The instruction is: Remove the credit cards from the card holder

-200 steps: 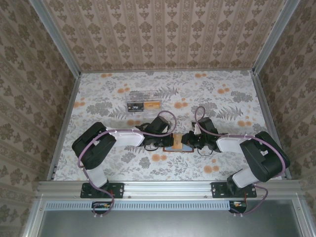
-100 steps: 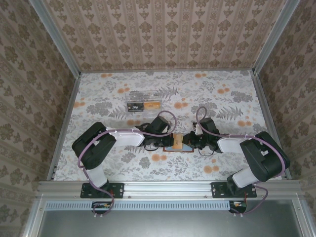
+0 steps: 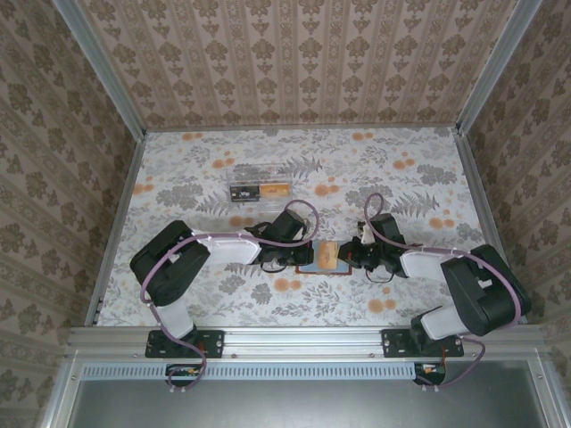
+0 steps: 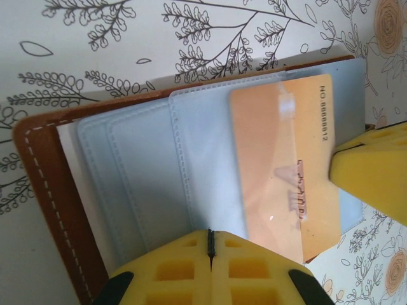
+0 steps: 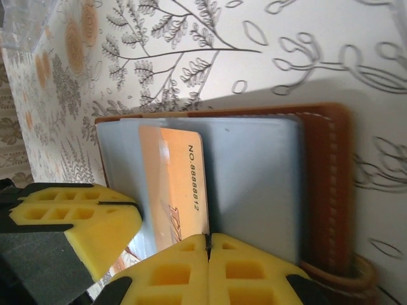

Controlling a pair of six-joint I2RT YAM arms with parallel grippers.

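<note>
The card holder [image 4: 44, 210] has a reddish-brown leather rim with white stitching, and its inner pockets are blue-grey. The credit card [image 4: 283, 165] is orange-tan with dark lettering. The left end effector [image 4: 210, 244] and the right end effector [image 5: 208, 251] have yellow fingers. The 2 arms [image 3: 223, 247] are black and white with purple cables. The table [image 3: 401, 169] is white, patterned with grey leaf sprigs and orange flowers. The walls [image 3: 294, 62] are beige with brown damask stripes.
</note>
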